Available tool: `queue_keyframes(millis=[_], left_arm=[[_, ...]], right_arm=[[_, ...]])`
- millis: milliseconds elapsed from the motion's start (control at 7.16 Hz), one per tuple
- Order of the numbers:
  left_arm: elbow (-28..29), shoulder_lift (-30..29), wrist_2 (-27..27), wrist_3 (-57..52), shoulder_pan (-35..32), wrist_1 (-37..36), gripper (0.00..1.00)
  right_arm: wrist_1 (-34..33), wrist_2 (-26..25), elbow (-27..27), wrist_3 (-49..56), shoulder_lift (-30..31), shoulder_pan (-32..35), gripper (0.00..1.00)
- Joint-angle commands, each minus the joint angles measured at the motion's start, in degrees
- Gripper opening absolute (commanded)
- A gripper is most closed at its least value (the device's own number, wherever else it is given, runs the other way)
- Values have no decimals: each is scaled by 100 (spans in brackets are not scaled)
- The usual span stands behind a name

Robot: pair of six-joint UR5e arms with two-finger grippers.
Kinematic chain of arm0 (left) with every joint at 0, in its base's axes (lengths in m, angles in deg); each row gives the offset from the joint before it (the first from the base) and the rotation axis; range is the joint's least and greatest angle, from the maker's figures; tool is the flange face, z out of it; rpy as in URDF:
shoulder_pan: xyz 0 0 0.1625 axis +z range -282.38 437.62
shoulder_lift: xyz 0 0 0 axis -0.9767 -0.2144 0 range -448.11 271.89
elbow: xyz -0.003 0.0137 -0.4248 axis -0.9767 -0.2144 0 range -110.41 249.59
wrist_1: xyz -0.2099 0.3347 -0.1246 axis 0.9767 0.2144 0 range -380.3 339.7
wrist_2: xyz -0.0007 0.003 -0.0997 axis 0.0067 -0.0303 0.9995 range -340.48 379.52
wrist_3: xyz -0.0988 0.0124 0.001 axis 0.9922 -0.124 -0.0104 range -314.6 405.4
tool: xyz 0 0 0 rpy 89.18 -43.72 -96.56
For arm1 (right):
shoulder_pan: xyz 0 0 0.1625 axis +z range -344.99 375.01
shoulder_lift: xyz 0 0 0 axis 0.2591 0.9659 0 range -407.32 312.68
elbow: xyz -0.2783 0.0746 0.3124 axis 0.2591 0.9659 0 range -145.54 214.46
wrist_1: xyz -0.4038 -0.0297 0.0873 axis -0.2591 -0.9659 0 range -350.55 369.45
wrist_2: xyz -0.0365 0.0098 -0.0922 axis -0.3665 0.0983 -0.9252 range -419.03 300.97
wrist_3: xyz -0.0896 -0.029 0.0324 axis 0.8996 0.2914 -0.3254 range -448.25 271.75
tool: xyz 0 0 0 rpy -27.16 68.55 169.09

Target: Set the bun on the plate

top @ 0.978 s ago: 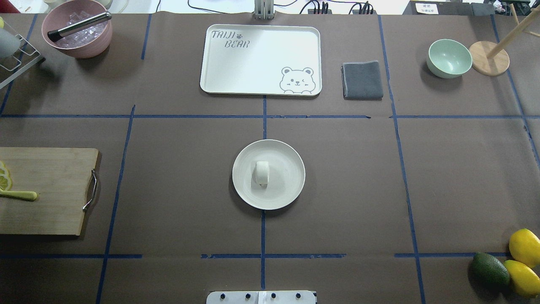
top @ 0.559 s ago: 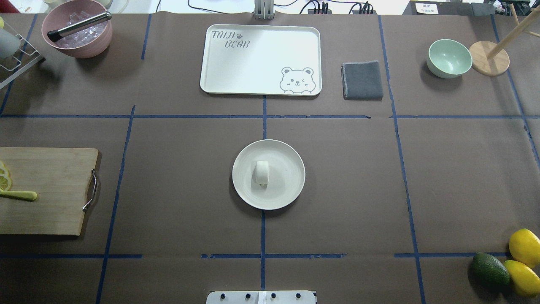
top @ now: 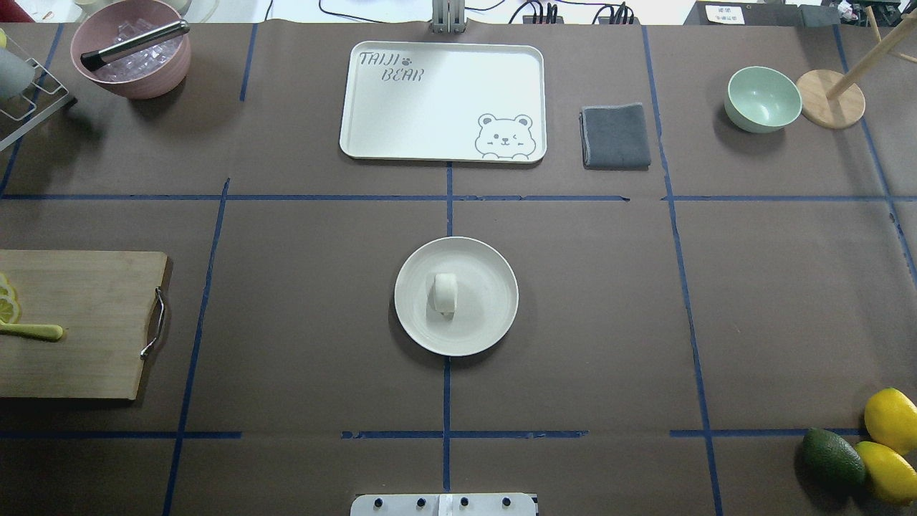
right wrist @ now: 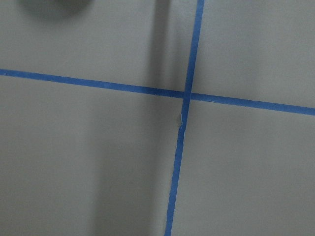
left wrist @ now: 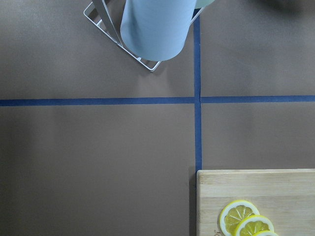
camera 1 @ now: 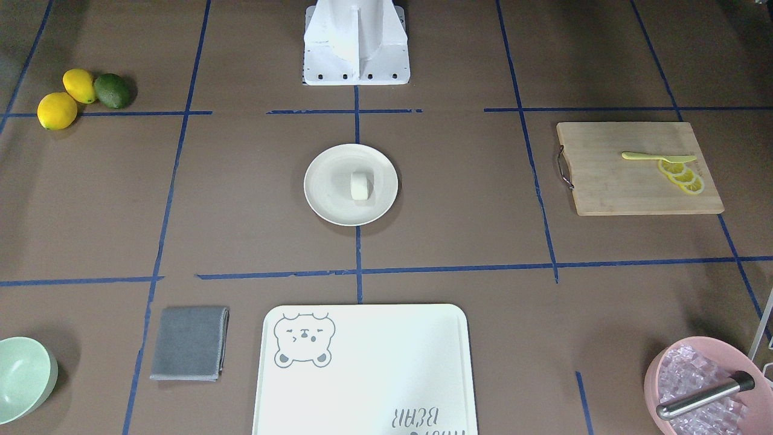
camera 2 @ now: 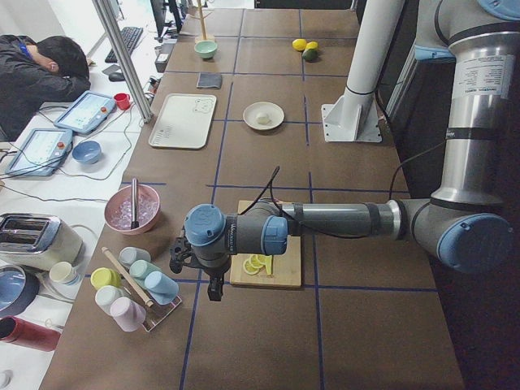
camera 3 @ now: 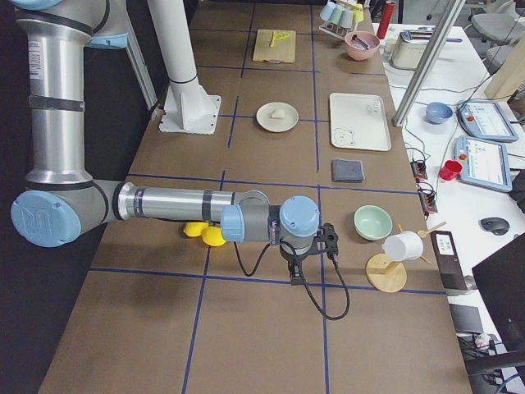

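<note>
The small white bun [top: 444,292] [camera 1: 360,185] lies on its side near the middle of the round cream plate [top: 494,315] [camera 1: 326,199], which sits at the table's centre. Neither gripper shows in the overhead or front views. My left gripper [camera 2: 216,294] hangs over the table's left end, beside the cutting board, far from the plate. At the opposite end my right gripper [camera 3: 294,279] hangs near the lemons. I cannot tell whether either is open or shut. The right wrist view shows only bare table and blue tape.
A bear-printed tray [top: 442,100], grey cloth [top: 615,136] and mint bowl [top: 762,98] line the far side. A pink ice bowl [top: 132,50] and cup rack [left wrist: 147,29] stand far left. A cutting board [top: 71,322] holds lemon slices. Lemons and an avocado [top: 860,444] lie near right.
</note>
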Motion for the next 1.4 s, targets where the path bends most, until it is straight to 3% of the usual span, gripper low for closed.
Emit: queue_keyframes(millis=[0,1257], left_arm=[[-8,15,2,-41,0,29,100],[1,68,-7,-50,0,144,100]], right_arm=[[0,-10,1,-5,0,0,99],[0,-10,1,-32,9,0,99]])
